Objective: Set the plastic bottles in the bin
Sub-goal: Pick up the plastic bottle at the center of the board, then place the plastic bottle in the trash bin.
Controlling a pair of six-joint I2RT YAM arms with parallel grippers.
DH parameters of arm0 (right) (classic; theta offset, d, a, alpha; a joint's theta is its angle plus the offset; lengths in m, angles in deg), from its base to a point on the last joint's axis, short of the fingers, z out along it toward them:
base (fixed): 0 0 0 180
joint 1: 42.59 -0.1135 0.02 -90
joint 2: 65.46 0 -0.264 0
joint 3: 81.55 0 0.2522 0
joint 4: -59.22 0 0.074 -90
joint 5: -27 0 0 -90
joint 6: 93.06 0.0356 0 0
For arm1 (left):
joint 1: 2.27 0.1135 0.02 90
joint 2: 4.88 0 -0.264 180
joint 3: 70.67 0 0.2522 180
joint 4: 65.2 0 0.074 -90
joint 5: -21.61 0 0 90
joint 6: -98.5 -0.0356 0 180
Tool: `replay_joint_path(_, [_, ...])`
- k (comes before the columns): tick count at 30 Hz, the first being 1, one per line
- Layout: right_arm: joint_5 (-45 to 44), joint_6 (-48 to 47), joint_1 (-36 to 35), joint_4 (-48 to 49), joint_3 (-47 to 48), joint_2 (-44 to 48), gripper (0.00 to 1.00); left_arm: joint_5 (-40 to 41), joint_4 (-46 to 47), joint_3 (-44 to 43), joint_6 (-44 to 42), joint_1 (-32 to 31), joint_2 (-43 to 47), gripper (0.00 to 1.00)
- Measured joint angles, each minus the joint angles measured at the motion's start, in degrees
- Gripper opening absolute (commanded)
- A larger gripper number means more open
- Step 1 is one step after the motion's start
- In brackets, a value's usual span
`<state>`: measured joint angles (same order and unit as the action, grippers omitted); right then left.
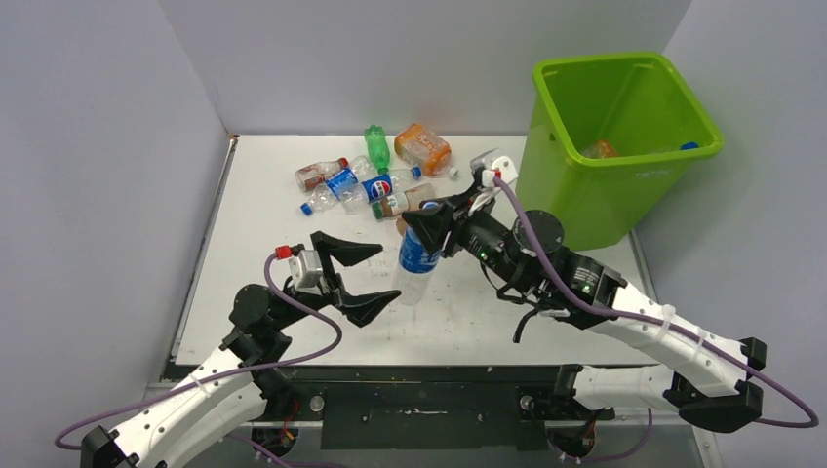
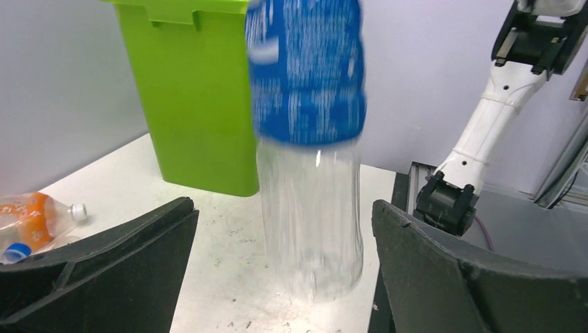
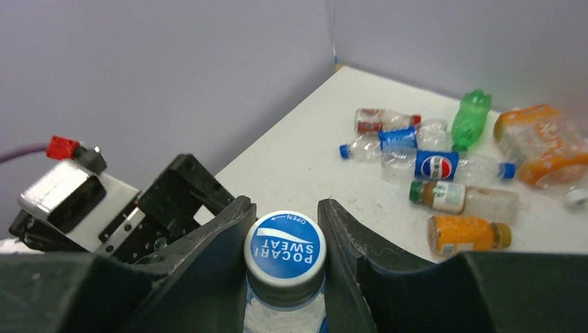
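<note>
Plastic bottle with a blue label point(image 1: 416, 255) hangs roughly upright between the fingers of the left gripper point(image 1: 389, 274), which are spread wide and clear of its sides. Right gripper point(image 1: 430, 228) is clamped on its cap point(image 3: 285, 248) from the side. Loose bottles point(image 1: 371, 180) lie beyond both grippers; the bin point(image 1: 575, 195) stands just right of the right gripper. Lift straight up to clear the left fingers, then release only once over the rim

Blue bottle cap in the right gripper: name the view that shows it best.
Right wrist view: the cap faces the lens, lettering readable, pinched in the right gripper. The top view shows the bottle, its cap partly hidden by the gripper. The left wrist view shows only label and clear body, the cap cut off.
</note>
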<state>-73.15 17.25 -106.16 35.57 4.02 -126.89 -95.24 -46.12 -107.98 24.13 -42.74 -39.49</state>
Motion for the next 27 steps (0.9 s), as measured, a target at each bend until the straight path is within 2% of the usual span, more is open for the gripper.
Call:
replay_joint_path(5, [-7.1, -6.6, -0.2, -6.9, 14.8, -2.3, 0.05, 3.0, -1.3, 0.0, -1.3, -0.3, 0.5, 0.96])
replay_joint_path(9, [-19.8, -14.2, 0.6, -8.9, 28.4, -5.7, 0.05, 5.8, -1.8, 0.0, -2.4, -0.4, 0.8, 0.96])
replay_joint_path(11, [-24.5, -16.8, 4.4, -8.6, 33.4, -7.7, 0.05, 7.3, -2.4, 0.0, -2.9, -0.4, 0.7, 0.96])
replay_joint_path(14, [-28.7, -17.6, 15.2, -8.1, 39.0, -11.1, 0.05, 9.0, -3.5, 0.0, -3.5, -0.5, 0.5, 0.96])
replay_joint_path(18, [-32.5, -16.3, 26.5, -4.6, 40.2, -14.4, 0.05, 11.5, -4.9, 0.0, -4.4, -1.0, 0.2, 0.96])
replay_joint_path(22, [-35.8, -17.6, 28.8, 3.3, 38.9, -15.3, 0.05, 13.6, -5.8, 0.0, -5.4, -1.7, -0.1, 0.96])
replay_joint_path(27, [-39.4, -24.3, 32.3, 17.5, 40.0, -17.7, 0.05, 14.9, -6.8, 0.0, -5.7, -1.9, -0.9, 0.96])
